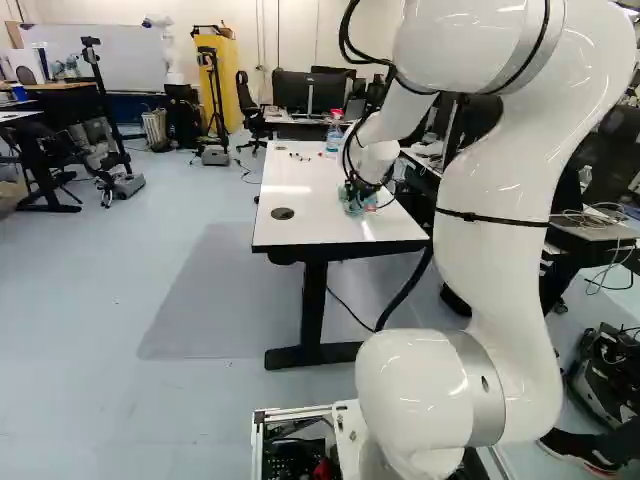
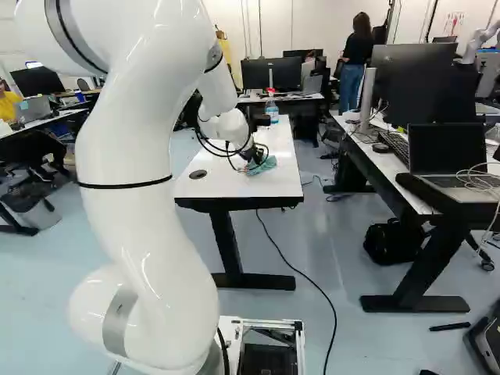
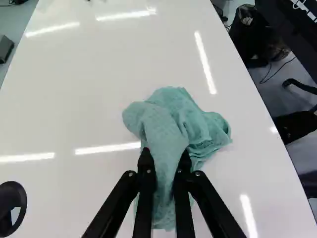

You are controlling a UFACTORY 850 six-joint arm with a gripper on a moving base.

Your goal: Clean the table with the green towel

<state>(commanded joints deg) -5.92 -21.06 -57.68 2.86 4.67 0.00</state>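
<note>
My gripper (image 2: 251, 157) is low over the white table (image 2: 221, 187) in the right base view. Bunched green towel (image 2: 267, 166) lies on the tabletop beneath and beside it. Seen from the wrist, the gripper (image 3: 165, 154) is shut on a fold of the green towel (image 3: 171, 119), one finger against each side of the cloth. The rest of the towel spreads crumpled ahead of the fingers, on the glossy white surface, and some hangs back under them.
At the table's far end stands a bottle (image 1: 334, 136), with several small items (image 1: 300, 157) scattered nearer. A round dark grommet (image 1: 282, 213) sits near the table's left edge. To the right is a desk with a laptop (image 2: 447, 150). Another robot (image 1: 170, 50) stands far back.
</note>
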